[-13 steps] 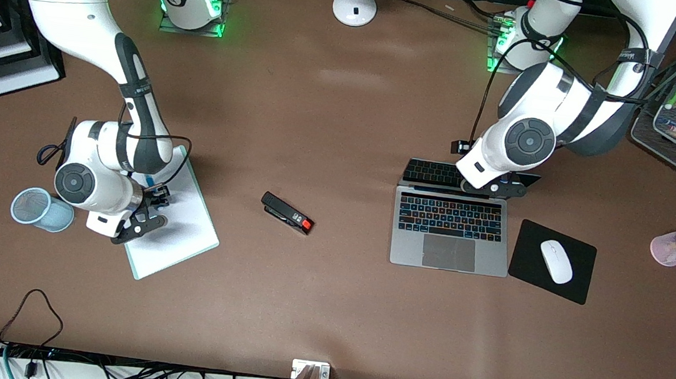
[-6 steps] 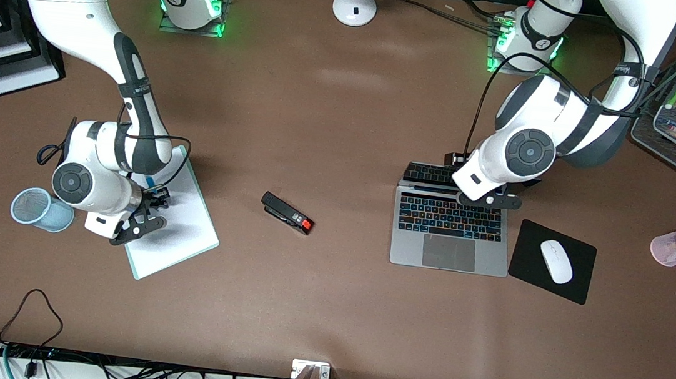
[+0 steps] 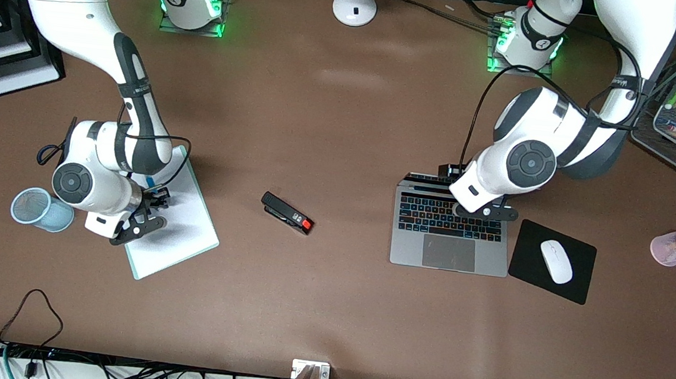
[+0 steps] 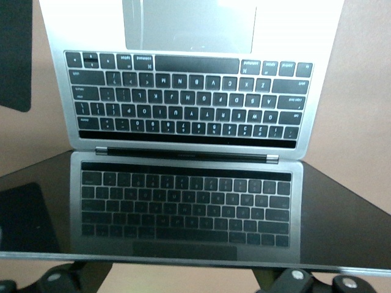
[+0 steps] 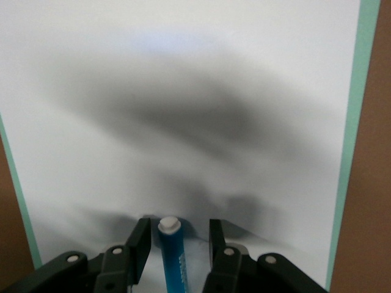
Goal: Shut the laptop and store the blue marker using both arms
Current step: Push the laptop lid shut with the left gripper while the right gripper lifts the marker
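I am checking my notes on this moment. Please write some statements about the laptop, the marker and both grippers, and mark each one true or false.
1. The silver-grey slim laptop is fully closed. False: its lid is partly lowered, the keyboard visible.
2. The left gripper is at the lid's top edge. True.
3. The short bright-blue marker lies on the black mouse pad. False: it lies on the white board with green edges.
4. The right gripper has one finger on each side of the marker, gaps remaining. True.
5. The white mouse sits on the mouse pad. True.
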Controlling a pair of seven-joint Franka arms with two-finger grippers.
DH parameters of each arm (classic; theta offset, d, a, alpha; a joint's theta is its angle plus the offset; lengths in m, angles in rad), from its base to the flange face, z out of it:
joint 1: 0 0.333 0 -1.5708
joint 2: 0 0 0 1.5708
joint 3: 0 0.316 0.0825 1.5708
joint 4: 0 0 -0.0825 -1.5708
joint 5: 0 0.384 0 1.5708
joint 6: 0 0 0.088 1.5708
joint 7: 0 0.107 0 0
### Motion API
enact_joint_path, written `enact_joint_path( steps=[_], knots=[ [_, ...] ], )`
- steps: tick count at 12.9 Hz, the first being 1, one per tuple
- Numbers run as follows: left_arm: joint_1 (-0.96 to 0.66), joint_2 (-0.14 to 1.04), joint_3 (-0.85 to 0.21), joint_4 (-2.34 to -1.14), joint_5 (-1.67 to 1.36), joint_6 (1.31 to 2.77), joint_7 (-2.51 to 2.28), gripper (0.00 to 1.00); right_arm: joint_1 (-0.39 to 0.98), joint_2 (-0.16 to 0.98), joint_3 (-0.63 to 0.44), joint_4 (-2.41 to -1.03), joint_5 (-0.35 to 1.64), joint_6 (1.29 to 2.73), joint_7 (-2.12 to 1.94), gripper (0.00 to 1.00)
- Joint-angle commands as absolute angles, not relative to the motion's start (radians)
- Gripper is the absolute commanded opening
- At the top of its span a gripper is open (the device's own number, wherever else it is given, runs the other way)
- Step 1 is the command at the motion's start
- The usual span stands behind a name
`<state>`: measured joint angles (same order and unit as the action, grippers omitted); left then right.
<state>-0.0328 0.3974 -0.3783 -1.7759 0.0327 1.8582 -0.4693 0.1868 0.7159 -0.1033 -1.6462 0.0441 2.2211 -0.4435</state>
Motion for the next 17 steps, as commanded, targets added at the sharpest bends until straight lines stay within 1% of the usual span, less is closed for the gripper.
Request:
enact_joint_path(
  steps=[1, 3, 4, 5, 6, 7, 9, 15, 17],
  knots=[
    [-0.029, 0.426, -0.382, -1.752, 0.041, 1.876, -0.482, 1.00, 0.190, 0.716, -0.101, -1.649, 0.061, 2.212, -0.449, 0.47],
    [-0.028, 0.437, -0.379, -1.746, 0.040, 1.905, -0.482, 1.00, 0.189, 0.715, -0.101, -1.649, 0.060, 2.209, -0.457, 0.46],
    [-0.028, 0.442, -0.379, -1.744, 0.037, 1.925, -0.482, 1.00, 0.190, 0.715, -0.101, -1.649, 0.060, 2.209, -0.457, 0.44],
    [-0.026, 0.451, -0.377, -1.746, 0.037, 1.957, -0.482, 1.00, 0.190, 0.715, -0.101, -1.649, 0.060, 2.209, -0.454, 0.39],
    [-0.025, 0.466, -0.376, -1.744, 0.035, 1.980, -0.482, 1.00, 0.190, 0.715, -0.101, -1.649, 0.061, 2.209, -0.453, 0.39],
    [-0.025, 0.482, -0.376, -1.741, 0.037, 1.997, -0.482, 1.00, 0.190, 0.715, -0.101, -1.648, 0.060, 2.209, -0.449, 0.33],
    [-0.014, 0.506, -0.374, -1.709, 0.043, 2.003, -0.483, 1.00, 0.189, 0.715, -0.101, -1.647, 0.061, 2.207, -0.446, 0.25],
    [-0.011, 0.555, -0.374, -1.667, 0.046, 2.022, -0.480, 1.00, 0.187, 0.712, -0.101, -1.643, 0.060, 2.207, -0.453, 0.02],
    [-0.011, 0.581, -0.368, -1.667, 0.046, 2.058, -0.477, 1.00, 0.181, 0.690, -0.103, -1.638, 0.060, 2.207, -0.459, 0.01]
  ],
)
